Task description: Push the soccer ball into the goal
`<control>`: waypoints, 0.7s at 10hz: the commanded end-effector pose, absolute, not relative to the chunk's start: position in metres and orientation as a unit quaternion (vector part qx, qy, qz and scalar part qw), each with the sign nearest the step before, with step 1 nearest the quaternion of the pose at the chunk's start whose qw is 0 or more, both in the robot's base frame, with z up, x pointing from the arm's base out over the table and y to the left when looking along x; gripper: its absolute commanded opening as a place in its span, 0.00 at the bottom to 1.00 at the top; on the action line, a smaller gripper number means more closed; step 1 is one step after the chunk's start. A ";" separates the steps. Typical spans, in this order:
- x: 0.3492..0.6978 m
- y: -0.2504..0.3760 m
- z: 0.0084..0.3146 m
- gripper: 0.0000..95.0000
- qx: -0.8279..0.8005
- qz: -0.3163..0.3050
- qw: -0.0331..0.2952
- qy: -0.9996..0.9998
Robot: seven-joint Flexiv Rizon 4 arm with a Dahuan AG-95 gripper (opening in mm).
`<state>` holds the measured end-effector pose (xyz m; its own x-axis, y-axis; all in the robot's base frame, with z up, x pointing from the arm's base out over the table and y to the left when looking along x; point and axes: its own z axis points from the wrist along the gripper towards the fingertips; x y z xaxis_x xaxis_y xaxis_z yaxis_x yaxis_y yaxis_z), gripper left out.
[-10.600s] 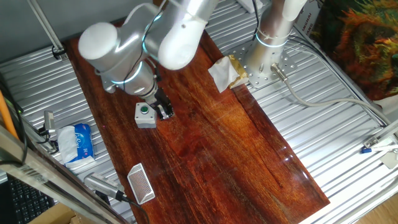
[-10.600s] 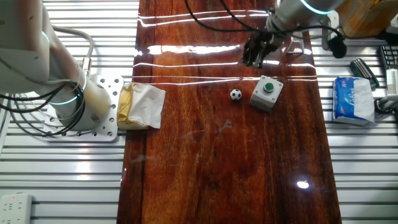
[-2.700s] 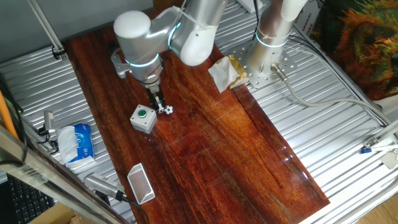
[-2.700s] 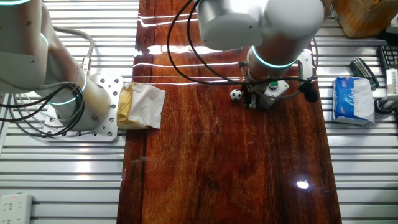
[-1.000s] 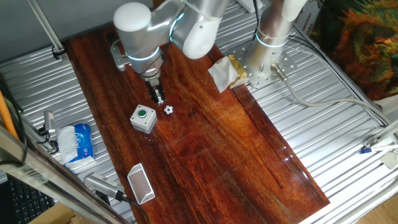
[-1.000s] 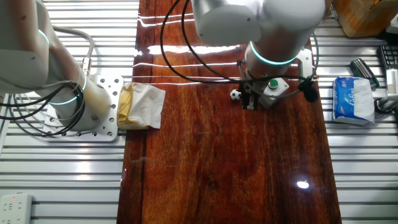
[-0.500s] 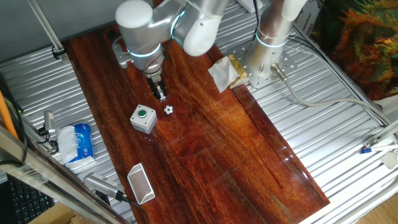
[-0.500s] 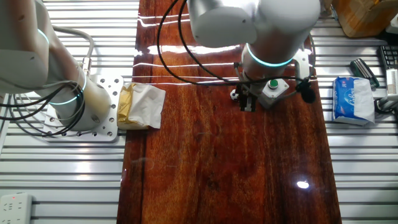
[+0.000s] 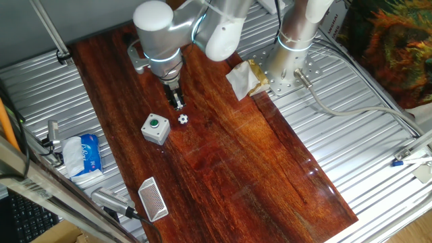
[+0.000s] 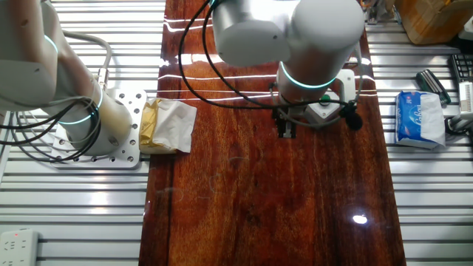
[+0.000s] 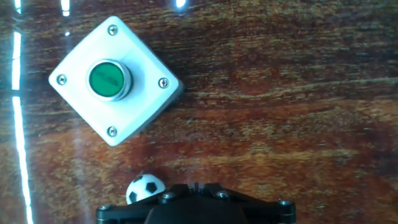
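Soccer ball (image 9: pixel 183 119) rests on the wooden tabletop (image 9: pixel 243 169) just beside the button box (image 9: pixel 156 128), gripper (image 9: pixel 178 103) poised close by on the ball's far side, its fingers apparently together, goal (image 9: pixel 153 199) well apart

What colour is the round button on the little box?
Green. The button sits on a pale grey box; the hand view shows it best.

You have one fixed view looking down from high past a long edge of the tabletop (image 9: pixel 270 175), the other fixed view steeply above it, and the hand view close, facing straight down; all share the button box (image 9: pixel 156 128) (image 10: pixel 323 109) (image 11: pixel 114 77).
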<state>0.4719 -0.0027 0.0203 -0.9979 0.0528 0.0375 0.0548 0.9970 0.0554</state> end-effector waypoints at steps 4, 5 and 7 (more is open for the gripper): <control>0.471 0.008 0.012 0.00 -0.039 -0.036 0.011 -0.999; 0.475 0.013 0.018 0.00 -0.045 -0.039 0.015 -0.998; 0.487 0.025 0.023 0.00 -0.058 -0.041 0.017 -0.997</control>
